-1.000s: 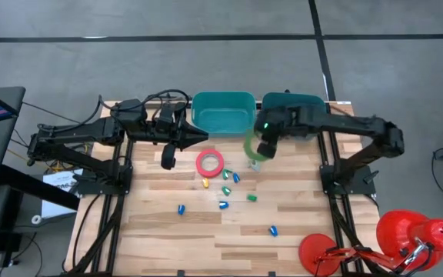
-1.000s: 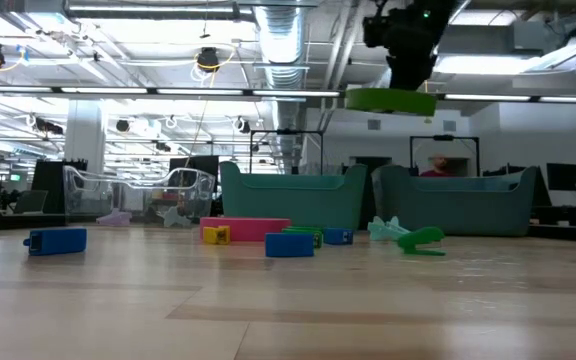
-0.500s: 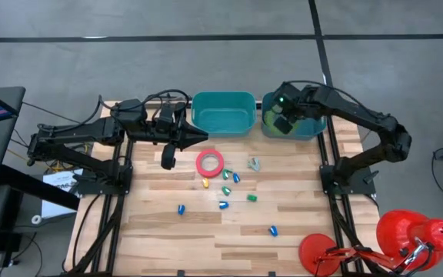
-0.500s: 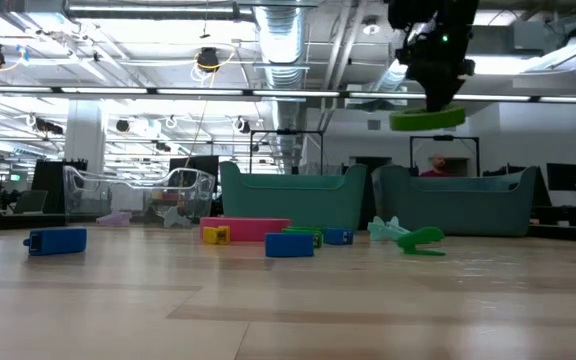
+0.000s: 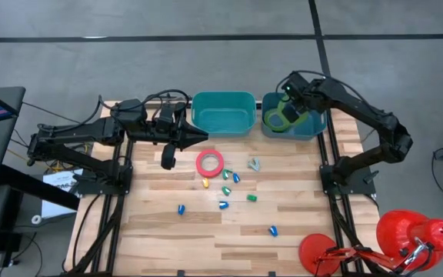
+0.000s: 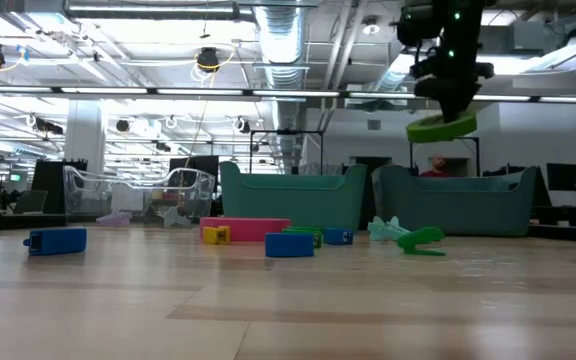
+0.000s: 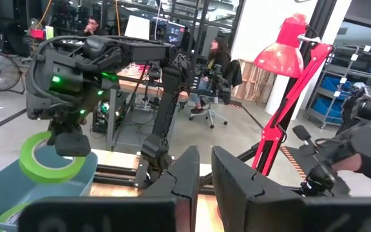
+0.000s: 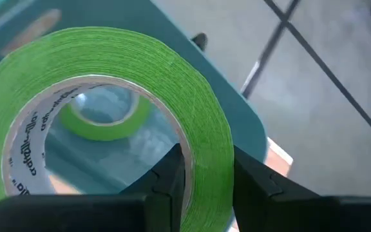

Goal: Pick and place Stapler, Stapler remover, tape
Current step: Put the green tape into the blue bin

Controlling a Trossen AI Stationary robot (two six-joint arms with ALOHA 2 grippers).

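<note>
Tape is what the right gripper [image 5: 291,108] carries: a green roll [image 8: 102,116] pinched through its wall, one finger inside the open centre and the other outside, so the ring hangs tilted below the fingertips. The jaws are closed down to the thickness of that wall. Gripped this way the roll should drop flat once the fingers part, and its wide centre leaves the inner finger free to lift out.

Beneath the fingers stands the right teal bin [image 5: 314,131], and through the held ring the right wrist view shows a second green roll [image 8: 105,122] already lying on the bin's floor. The held roll hangs clear above the rim in the low view [image 6: 442,126], so I judge this to be the release step, with nothing between the held roll and the bin floor but air and the second roll. The bin's far wall lies just beside the fingers; a release too close to it could leave the roll perched on the rim.

The left gripper [image 5: 203,135] waits with its fingers nearly closed on nothing, pointing toward the left teal bin [image 5: 223,100]. The pink-red roll [image 5: 210,162] lies on the table [image 5: 160,238] just beyond and to one side of those fingertips, with bare wood around most of it. Small coloured pieces [image 5: 225,188] are scattered on its near side and to its right, near but apart.
</note>
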